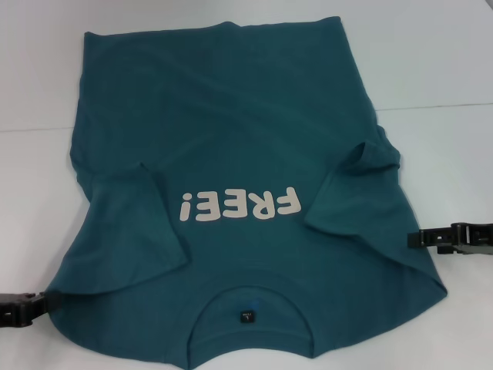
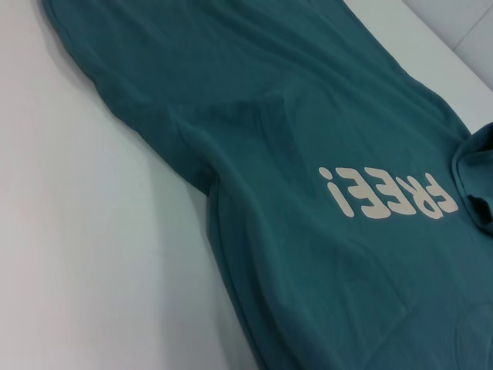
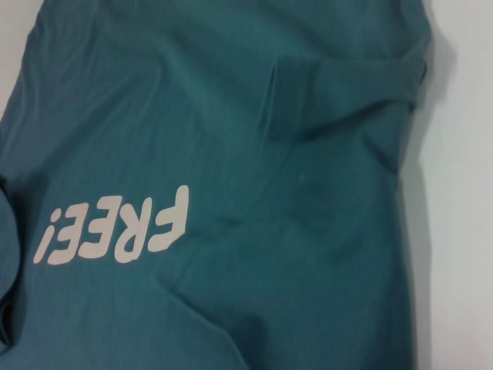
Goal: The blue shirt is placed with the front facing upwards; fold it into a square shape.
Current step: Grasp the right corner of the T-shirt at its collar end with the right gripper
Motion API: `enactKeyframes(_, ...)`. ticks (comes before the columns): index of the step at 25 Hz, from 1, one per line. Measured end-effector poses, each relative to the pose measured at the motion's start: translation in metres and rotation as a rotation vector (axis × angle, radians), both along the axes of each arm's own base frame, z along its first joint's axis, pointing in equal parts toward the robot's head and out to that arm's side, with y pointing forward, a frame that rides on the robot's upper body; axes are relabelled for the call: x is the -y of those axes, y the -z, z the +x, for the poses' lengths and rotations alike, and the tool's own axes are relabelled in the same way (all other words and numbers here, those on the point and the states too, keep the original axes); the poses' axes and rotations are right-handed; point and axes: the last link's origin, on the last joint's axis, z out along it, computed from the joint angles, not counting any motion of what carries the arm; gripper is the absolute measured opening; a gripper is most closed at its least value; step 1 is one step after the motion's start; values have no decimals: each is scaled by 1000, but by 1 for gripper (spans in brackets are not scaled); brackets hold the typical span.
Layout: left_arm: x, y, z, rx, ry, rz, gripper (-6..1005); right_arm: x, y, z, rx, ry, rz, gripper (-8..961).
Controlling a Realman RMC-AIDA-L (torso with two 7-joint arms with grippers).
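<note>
The left gripper (image 1: 35, 297) sits at the lower left edge, the right gripper (image 1: 420, 237) at mid right, each by the shirt (image 1: 231, 139)'s edge; whether the left grips cloth, I cannot tell; the right is empty; the shirt lies front-up across the table (image 1: 447, 69), sleeves tucked inward, probably readying a fold.

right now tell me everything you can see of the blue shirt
The blue shirt is a dark teal short-sleeved T-shirt of soft, matte knit, lying front up on a white table. Cream "FREE!" lettering reads upside down in the head view. The round collar, with a small black tag inside, lies nearest the robot, the hem farthest. Both sleeves are folded inward over the chest. The cloth is mildly wrinkled. The left gripper and right gripper sit at its edges.
</note>
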Motion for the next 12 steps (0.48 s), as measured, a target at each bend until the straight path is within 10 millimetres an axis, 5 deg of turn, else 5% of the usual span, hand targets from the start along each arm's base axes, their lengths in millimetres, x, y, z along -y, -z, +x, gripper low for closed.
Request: enactKeyframes(12, 0, 0, 0, -2, 3, 2, -1, 0, 3, -2, 6, -7, -17, 833)
